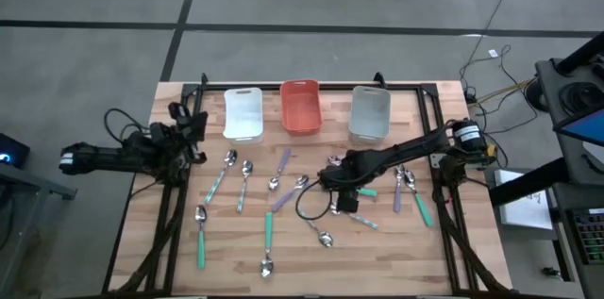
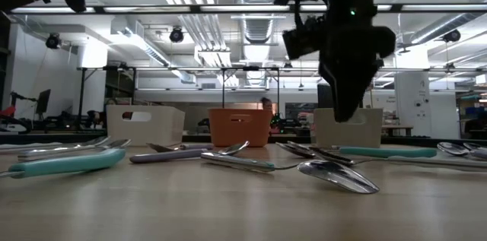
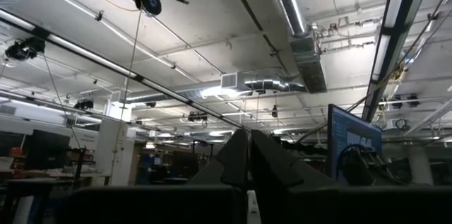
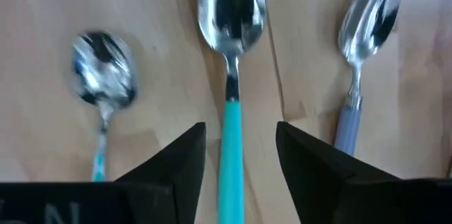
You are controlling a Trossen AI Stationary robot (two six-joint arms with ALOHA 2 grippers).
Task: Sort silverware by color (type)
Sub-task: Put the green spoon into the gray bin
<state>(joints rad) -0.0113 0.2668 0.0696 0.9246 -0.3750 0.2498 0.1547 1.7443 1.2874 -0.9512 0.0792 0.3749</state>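
Observation:
Many spoons with shiny bowls and teal, lavender or pale handles lie flat and scattered over the wooden table. My right gripper reaches to the table's middle and hangs low over it, also seen in the low view. In the right wrist view it is open, one finger on each side of a teal-handled spoon without touching it. A second teal spoon and a lavender spoon lie beside that one. My left gripper waits at the table's left edge, shut, pointing up at the ceiling.
Three bins stand in a row along the far edge: white, orange and grey. A dark cable loops above the table by the right gripper. A black frame runs along the table's sides.

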